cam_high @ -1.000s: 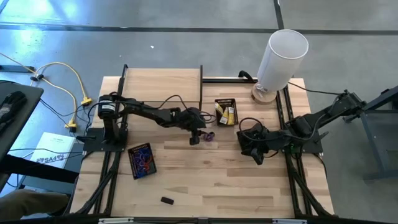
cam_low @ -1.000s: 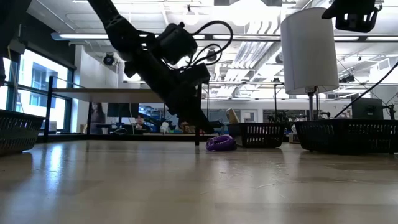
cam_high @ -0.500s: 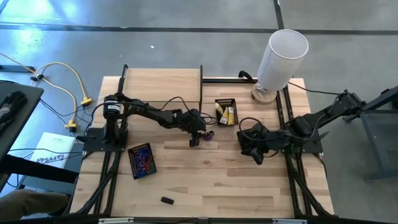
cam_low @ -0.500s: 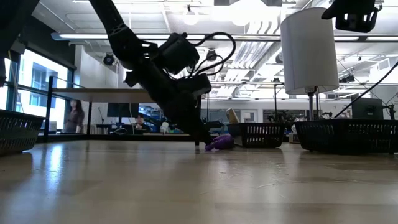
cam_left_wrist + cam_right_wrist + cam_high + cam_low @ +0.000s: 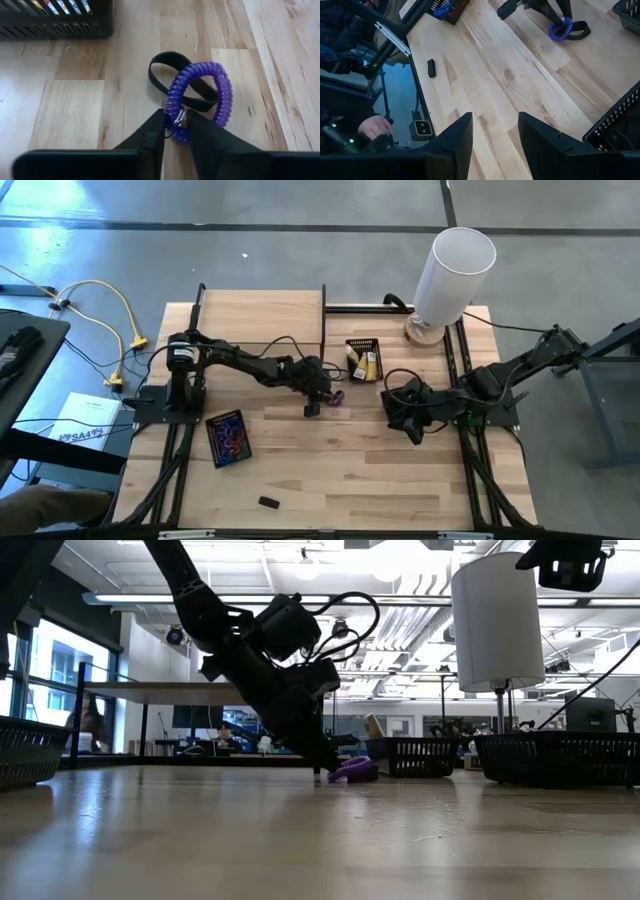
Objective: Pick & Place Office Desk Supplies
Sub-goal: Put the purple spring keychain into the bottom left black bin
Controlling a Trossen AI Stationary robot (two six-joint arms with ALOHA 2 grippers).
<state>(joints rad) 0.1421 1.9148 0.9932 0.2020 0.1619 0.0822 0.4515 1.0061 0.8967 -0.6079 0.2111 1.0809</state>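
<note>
The left end effector [image 5: 175, 125] is down on the worktop [image 5: 350, 470], near the middle. Its two fingers are nearly together and pinch the edge of a purple coil loop [image 5: 200, 95]. The loop lies flat on the wood, with a black loop [image 5: 167, 75] tucked under it. It does not look lifted yet.

Some things look put away. A small tray [image 5: 228, 438] holds colored loops, and another tray [image 5: 362, 359] holds yellow packets.

Some things are left. A small black block [image 5: 268, 502] sits alone near the front edge of the worktop, and the two loops need a home.

The right end effector [image 5: 492, 130] waits over the right side, its fingers apart and holding nothing.
</note>
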